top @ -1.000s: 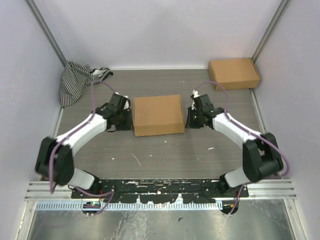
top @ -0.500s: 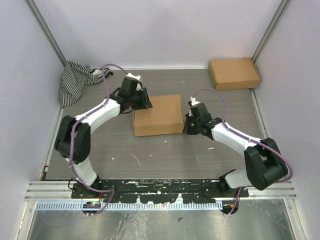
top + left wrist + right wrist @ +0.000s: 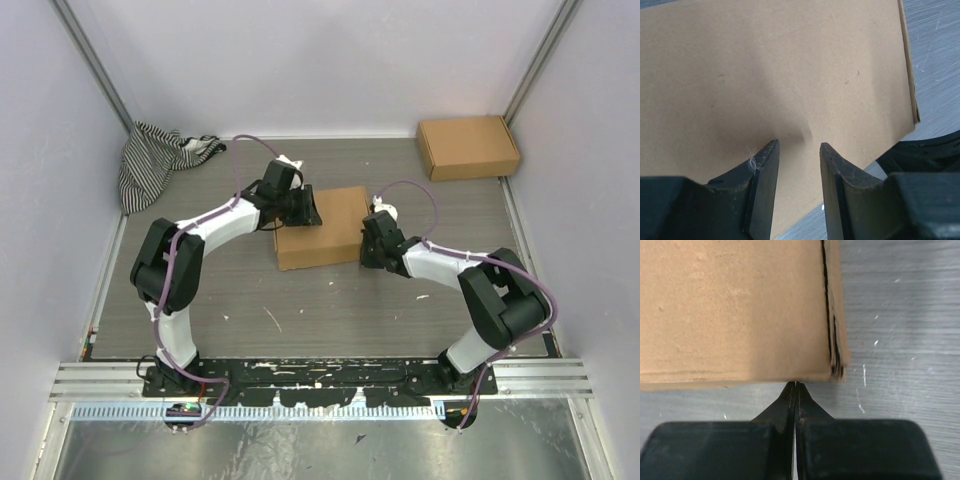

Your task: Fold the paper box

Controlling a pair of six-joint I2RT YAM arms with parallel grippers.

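The paper box [image 3: 328, 238] is brown cardboard, folded into a closed shallow box in the middle of the table. My left gripper [image 3: 311, 212] is over the box's left back part. Its jaws are open a little, with the tips against or just above the flat lid [image 3: 790, 75]; I cannot tell which, and nothing is between them [image 3: 799, 147]. My right gripper [image 3: 366, 249] is shut and empty. Its tips [image 3: 796, 385] touch the box's front wall near the corner where the layered edges show.
A second, ready-made brown cardboard box [image 3: 468, 146] stands at the back right corner. A striped cloth [image 3: 160, 160] lies bunched at the back left. White walls and metal rails bound the grey table [image 3: 300, 310].
My left gripper has swung from the box's left side up over its lid. My right gripper has closed in on the front wall. The box has shifted slightly.
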